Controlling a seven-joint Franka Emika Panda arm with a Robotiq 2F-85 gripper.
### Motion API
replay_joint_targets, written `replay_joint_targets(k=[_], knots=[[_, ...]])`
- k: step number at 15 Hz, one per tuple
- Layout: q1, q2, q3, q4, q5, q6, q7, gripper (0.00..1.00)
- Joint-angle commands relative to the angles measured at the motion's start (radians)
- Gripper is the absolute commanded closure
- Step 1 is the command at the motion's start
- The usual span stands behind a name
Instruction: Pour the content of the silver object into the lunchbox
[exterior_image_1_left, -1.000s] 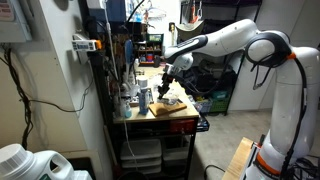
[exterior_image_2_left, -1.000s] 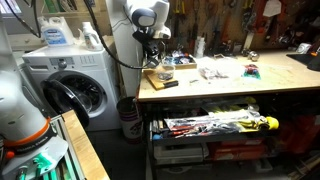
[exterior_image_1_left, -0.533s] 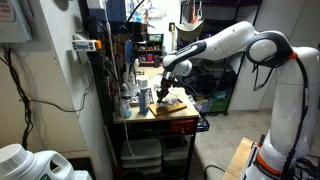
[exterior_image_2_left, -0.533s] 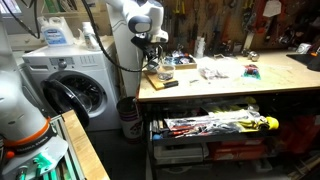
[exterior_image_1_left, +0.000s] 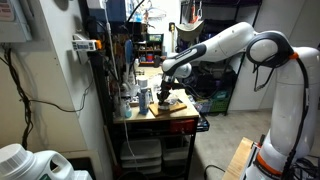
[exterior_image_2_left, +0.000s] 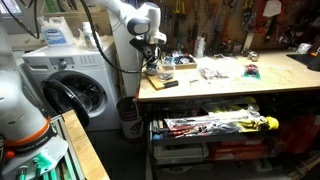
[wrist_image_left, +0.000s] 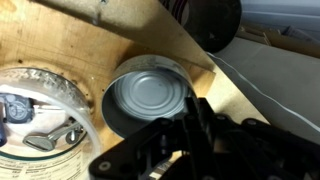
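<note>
wrist view | silver object (wrist_image_left: 148, 95) sits upright on the wooden board (wrist_image_left: 60, 40), just beside a clear container (wrist_image_left: 40, 105) | gripper (exterior_image_1_left: 166, 90) right over it, dark finger (wrist_image_left: 197, 118) at the rim | we honestly can't tell if it's clamped

No text, brand, number or sign can be read in any view, except "FRANKA EMIKA" on the robot's base. Labels are seen on the bottles (exterior_image_2_left: 58, 35) atop the washing machine (exterior_image_2_left: 75, 70), but their print is too small to be made out.
</note>
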Motion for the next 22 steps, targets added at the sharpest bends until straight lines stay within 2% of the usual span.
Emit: replay_joint_targets(k=[1, 6, 8, 9, 11, 14, 17, 19, 22], knots=[[0.003, -0.016, 0.001, -0.028, -0.048, 0.018, 0.051, 0.57], [-0.005, -0.057, 0.009, -0.033, 0.001, -0.009, 0.076, 0.19], [-0.005, -0.095, 0.006, -0.039, 0.004, -0.050, 0.127, 0.04], [-0.010, -0.119, 0.007, -0.042, 0.023, -0.086, 0.131, 0.00], [-0.013, -0.170, -0.002, -0.057, -0.019, -0.157, 0.076, 0.00], [-0.011, -0.249, -0.020, -0.067, -0.134, -0.333, -0.015, 0.00], [-0.006, -0.330, -0.036, -0.088, -0.258, -0.433, -0.056, 0.00], [-0.004, -0.384, -0.041, -0.106, -0.335, -0.446, -0.070, 0.00], [-0.002, -0.464, -0.048, -0.147, -0.407, -0.395, -0.076, 0.00]])
